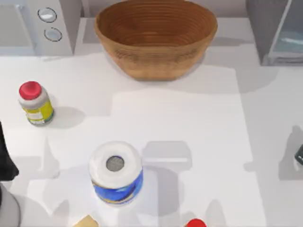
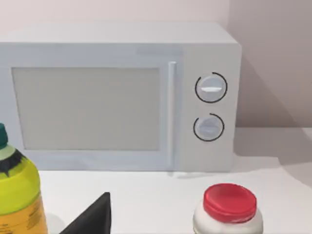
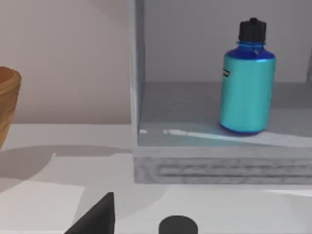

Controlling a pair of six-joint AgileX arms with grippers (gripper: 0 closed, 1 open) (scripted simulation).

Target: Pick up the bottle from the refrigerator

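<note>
The teal bottle (image 3: 246, 83) with a dark cap stands upright on the grey shelf inside the refrigerator (image 3: 209, 165), whose interior is open to the right wrist view. From above, the refrigerator (image 1: 265, 33) sits at the table's far right corner. My right gripper (image 1: 299, 154) is at the right edge of the table, well short of the refrigerator and apart from the bottle. My left gripper (image 1: 5, 163) is parked at the left edge.
A wicker basket (image 1: 156, 38) stands at the back centre and a white microwave (image 2: 122, 97) at the back left. A red-capped bottle (image 1: 35, 104) is on the left, a white roll with a blue label (image 1: 116, 172) near the front. A yellow-green bottle (image 2: 14, 195) is close to my left wrist.
</note>
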